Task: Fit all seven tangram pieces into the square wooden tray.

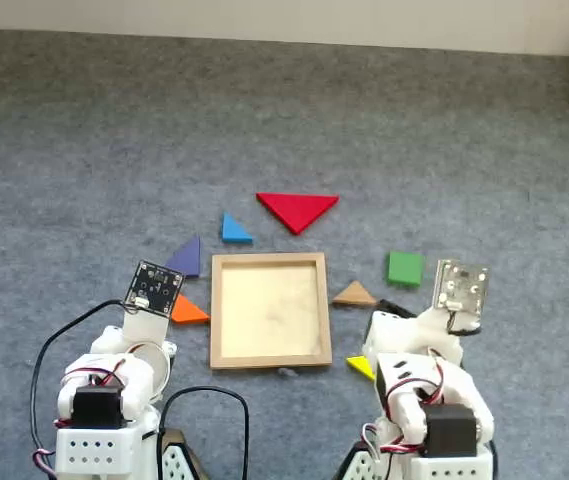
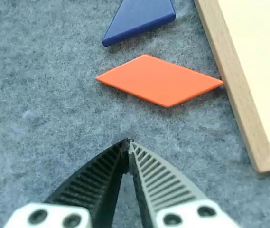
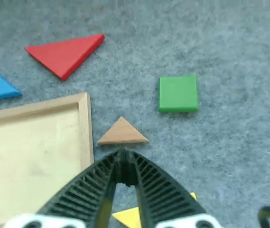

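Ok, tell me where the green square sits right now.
In the high view the green square lies to the right of the wooden tray, just past the tan triangle, touching neither.

Your tray: centre | behind it: large triangle, small triangle | left: left-side triangle, parallelogram touching rim | right: right-side triangle, square beyond | front-right: corner piece

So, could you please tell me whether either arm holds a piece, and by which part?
Nothing is held: the left gripper is shut and empty near the orange piece, the right gripper likewise near the tan triangle.
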